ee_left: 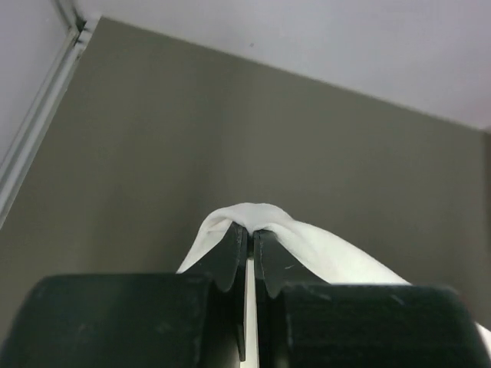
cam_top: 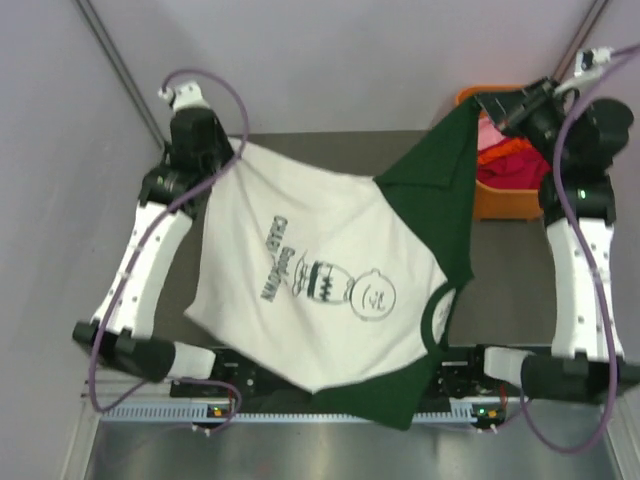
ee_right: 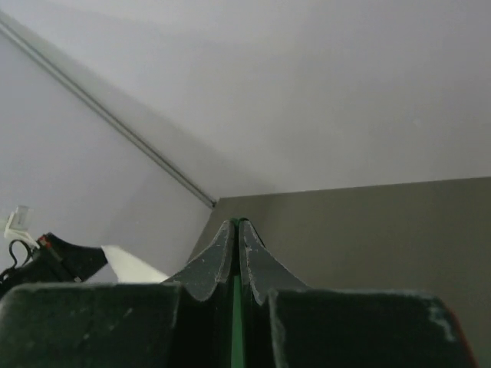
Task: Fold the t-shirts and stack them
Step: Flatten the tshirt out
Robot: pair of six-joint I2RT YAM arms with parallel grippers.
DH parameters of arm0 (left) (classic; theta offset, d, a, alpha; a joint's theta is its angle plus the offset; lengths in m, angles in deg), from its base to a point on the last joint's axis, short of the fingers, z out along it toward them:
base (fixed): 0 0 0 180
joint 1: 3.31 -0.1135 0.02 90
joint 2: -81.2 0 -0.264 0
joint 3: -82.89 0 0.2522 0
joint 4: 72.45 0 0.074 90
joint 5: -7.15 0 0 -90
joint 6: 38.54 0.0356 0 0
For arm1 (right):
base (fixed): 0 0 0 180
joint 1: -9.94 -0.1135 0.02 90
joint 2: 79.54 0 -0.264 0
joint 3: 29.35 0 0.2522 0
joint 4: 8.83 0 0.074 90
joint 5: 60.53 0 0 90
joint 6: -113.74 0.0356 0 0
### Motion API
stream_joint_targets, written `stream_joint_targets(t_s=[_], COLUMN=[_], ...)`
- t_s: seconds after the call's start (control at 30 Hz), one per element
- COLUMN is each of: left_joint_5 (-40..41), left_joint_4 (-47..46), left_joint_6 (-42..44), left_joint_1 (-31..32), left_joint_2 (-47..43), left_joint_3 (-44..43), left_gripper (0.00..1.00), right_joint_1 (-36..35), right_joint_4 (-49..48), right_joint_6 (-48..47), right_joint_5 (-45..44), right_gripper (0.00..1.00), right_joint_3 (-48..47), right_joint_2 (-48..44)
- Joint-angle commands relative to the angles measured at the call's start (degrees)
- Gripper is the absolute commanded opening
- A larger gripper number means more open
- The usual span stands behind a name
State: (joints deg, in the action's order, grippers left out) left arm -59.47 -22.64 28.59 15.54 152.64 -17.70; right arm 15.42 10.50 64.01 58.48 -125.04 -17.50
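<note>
The left gripper (cam_top: 232, 150) sits over the far left corner of the dark grey table (cam_top: 510, 290). Its black fingers (ee_left: 229, 257) are pressed together, pinching a bunched fold of the cream-white soft cloth t-shirt (cam_top: 290, 320). In the left wrist view that pale cloth humps over the fingertips and trails off to the right.

From this grip the shirt spreads across the middle of the table, and its near corner lies over the arm bases. On its chest, black printed lettering (cam_top: 280, 255) runs sideways in two lines, too blurred to read for certain. Beside it is a black line drawing (cam_top: 355, 290) of a round-headed cartoon face above a zigzag stripe.

Further right, dark green cloth (cam_top: 435, 200) borders the cream panel, rims a curved neck opening and runs along the near edge. It is not a second shirt but the sleeves and neck trim of the same one. Its far corner rises to the right gripper (cam_top: 490, 105), whose fingers (ee_right: 211, 264) are closed tight on a thin green sliver. Just beside that gripper stands an orange plastic basket (cam_top: 500, 205) holding pink and red clothes (cam_top: 505, 160).
</note>
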Motion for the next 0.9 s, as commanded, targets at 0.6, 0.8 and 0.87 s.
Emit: stream_joint_targets(t_s=[0.6,0.8,0.87], left_joint_5=[-30.84,-36.91,-37.96], left_joint_4=[-17.94,-25.85,-28.14], left_joint_6=[-12.53,-16.23,-16.15], left_joint_1=[-21.66,-24.04,-24.04], left_joint_2=[18.20,15.59,13.82], left_joint_3=[-16.39,7.08,14.10], left_gripper=[0.00,0.00,0.00], right_joint_1=[4.55,3.49,3.49], right_joint_4=[-26.03,-26.32,-23.59], right_joint_6=[20.81,14.41,10.10], right_joint_5=[15.44,16.78,16.51], right_gripper=[0.00,0.00,0.00], right_joint_3=[-24.62,1.57,8.06], right_joint_2=[29.81,19.80,15.49])
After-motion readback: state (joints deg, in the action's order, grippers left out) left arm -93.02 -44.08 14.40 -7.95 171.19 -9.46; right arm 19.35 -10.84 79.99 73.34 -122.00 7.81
